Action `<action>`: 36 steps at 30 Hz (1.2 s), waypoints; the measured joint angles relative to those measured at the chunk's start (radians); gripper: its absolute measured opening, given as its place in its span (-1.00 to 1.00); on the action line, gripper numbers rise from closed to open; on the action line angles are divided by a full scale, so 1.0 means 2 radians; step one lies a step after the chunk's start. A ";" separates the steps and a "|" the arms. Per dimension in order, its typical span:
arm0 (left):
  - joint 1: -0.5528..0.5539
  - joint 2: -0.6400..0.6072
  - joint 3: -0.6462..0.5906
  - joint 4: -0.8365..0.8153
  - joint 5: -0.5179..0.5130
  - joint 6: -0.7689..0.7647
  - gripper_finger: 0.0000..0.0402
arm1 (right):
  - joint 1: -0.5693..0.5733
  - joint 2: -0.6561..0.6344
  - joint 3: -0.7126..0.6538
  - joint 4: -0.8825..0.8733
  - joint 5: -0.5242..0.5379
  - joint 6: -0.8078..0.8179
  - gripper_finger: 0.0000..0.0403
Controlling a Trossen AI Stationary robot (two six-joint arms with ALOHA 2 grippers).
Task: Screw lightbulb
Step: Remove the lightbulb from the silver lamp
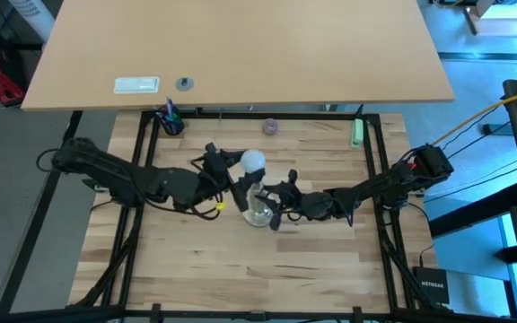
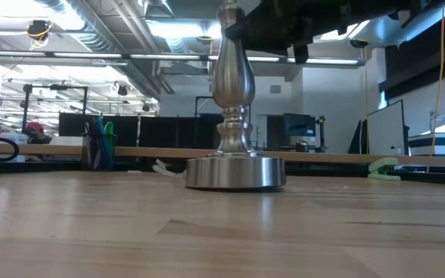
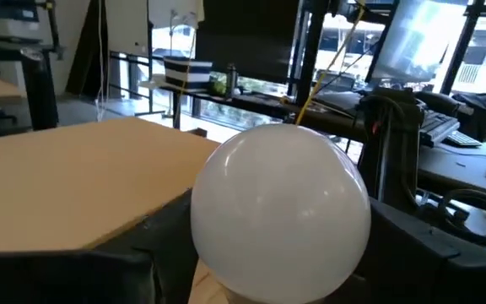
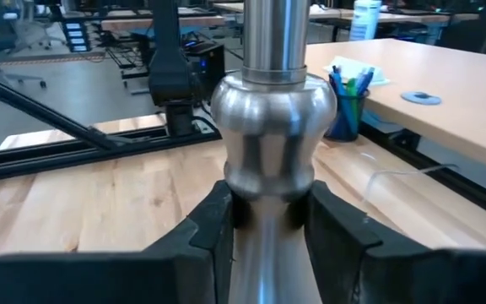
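Lightbulb sits at the top of the silvery stand, between the 2 opening fingers of the left hand. Right hand is pressed around the stand's narrow stem, just below its bulge. The stand's round base rests on the desk.

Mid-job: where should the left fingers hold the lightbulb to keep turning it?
Grip the lightbulb across its round globe, probably at the widest part, coming from the left as the left gripper does. The narrow base points down into the stand, which the right gripper clamps.
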 joint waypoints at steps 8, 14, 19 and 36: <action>-0.002 -0.015 -0.002 -0.006 0.051 0.036 0.45 | -0.001 0.000 0.000 -0.005 -0.016 -0.002 -0.44; -0.003 -0.071 -0.003 -0.110 0.114 0.037 0.54 | -0.002 0.001 0.000 -0.011 -0.031 -0.009 -0.55; 0.012 -0.101 -0.006 -0.189 0.191 0.035 0.55 | -0.002 0.003 -0.002 -0.016 -0.044 -0.013 -0.72; 0.054 -0.119 -0.013 -0.229 0.254 0.050 0.49 | -0.001 -0.013 -0.001 -0.012 -0.065 -0.013 -0.29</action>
